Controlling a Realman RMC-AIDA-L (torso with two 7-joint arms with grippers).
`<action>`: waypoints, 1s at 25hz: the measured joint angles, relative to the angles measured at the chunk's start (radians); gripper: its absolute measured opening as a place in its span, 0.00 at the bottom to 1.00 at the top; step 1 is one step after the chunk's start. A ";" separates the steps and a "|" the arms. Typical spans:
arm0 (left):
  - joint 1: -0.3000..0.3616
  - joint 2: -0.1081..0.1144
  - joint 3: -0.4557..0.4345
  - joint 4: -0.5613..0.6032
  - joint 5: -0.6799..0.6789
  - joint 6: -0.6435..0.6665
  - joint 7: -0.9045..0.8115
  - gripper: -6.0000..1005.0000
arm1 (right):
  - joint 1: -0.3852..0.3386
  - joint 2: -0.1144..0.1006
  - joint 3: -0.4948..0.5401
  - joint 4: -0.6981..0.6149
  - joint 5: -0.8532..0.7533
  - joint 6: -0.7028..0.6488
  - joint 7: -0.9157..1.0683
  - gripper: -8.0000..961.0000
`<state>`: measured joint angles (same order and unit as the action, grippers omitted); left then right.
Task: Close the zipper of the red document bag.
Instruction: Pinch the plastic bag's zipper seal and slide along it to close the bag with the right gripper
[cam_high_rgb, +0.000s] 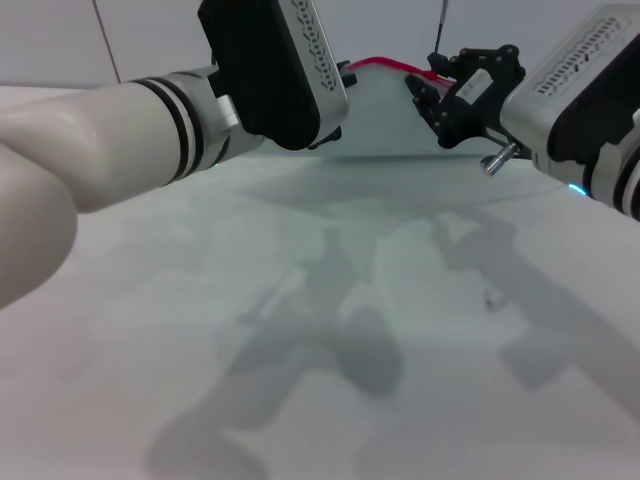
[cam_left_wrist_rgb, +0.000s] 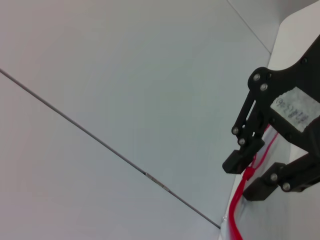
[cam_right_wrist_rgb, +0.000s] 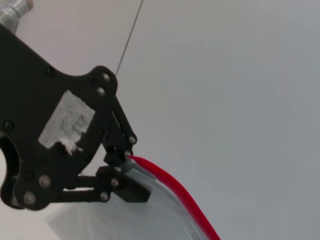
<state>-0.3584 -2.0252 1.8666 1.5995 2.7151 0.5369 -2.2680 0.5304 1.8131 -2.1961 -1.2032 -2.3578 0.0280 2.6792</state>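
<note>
**Holding the left end of the zipper edge above the table**

Lifting the red-edged document bag (cam_high_rgb: 385, 120) clear of the table (cam_high_rgb: 330, 330) leaves its zipper (cam_high_rgb: 385, 64) as the top edge, the landmark for what follows. The table lies well below the zipper and carries only the shadows of bag and arms; the bag hangs from the zipper as a pale, clear sheet. Raising it probably lets its own weight draw the edge straight, so that a slider can travel without the plastic bunching.

The left arm reaches in from the zipper's left end. Its casing hides the left hand (cam_high_rgb: 345, 75) in the head view, which sits just at that end, and the left wrist view does not show its own fingers, so whether it is open or closed cannot be told. Judging by the taut strip, it likely anchors that end.

The right hand (cam_high_rgb: 432, 92) is at the zipper's right end. In the left wrist view its black fingertips (cam_right_wrist_rgb: 125, 172) are part open around the red strip (cam_right_wrist_rgb: 172, 192). Closing there would suit pulling along the zipper against the held end. A red slider shows between the right hand's fingertips.
</note>
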 joint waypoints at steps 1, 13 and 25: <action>0.000 0.000 0.000 0.000 0.000 0.000 0.000 0.05 | 0.000 0.000 0.000 -0.002 0.000 0.000 -0.003 0.31; 0.004 -0.001 -0.003 0.010 0.000 -0.004 0.009 0.05 | -0.001 0.037 0.017 0.005 0.000 0.005 -0.071 0.19; 0.004 -0.001 -0.006 0.001 0.000 -0.010 0.009 0.05 | -0.011 0.050 0.039 0.014 0.000 0.008 -0.079 0.11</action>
<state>-0.3541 -2.0264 1.8606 1.6005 2.7150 0.5270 -2.2585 0.5189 1.8633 -2.1569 -1.1894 -2.3577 0.0359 2.6003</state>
